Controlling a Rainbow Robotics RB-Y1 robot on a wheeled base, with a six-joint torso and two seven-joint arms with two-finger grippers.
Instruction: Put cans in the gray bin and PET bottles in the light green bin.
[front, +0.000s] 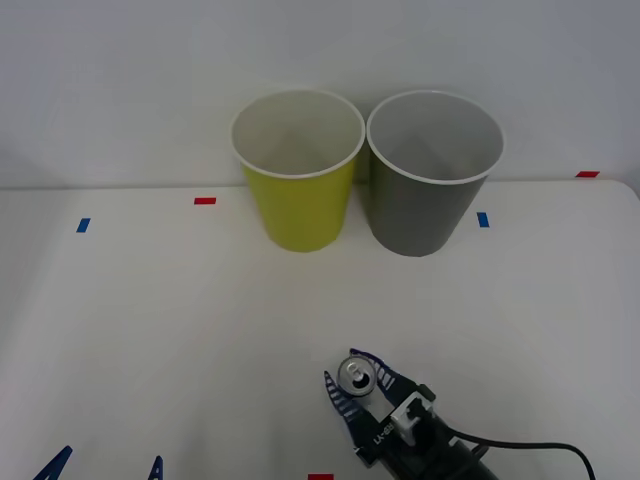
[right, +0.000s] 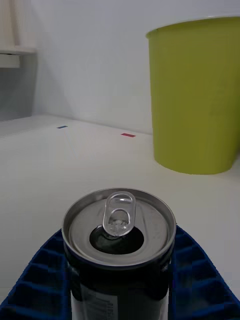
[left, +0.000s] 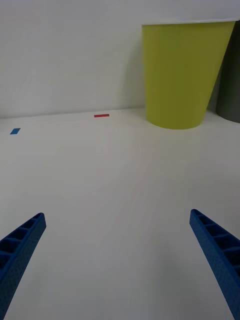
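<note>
Right end effector: 2 blue fingers clamped on the can, 1 each side. Can upright, pull-tab top up, opening visible. Position: near edge of tabletop, right of centre, well short of both bins. Left end effector: raised at near left edge, fingers spread wide, nothing between. Green bin and gray bin stand upright at far edge, just beside each other, green on the left. Red and blue tape marks on tabletop.
</note>
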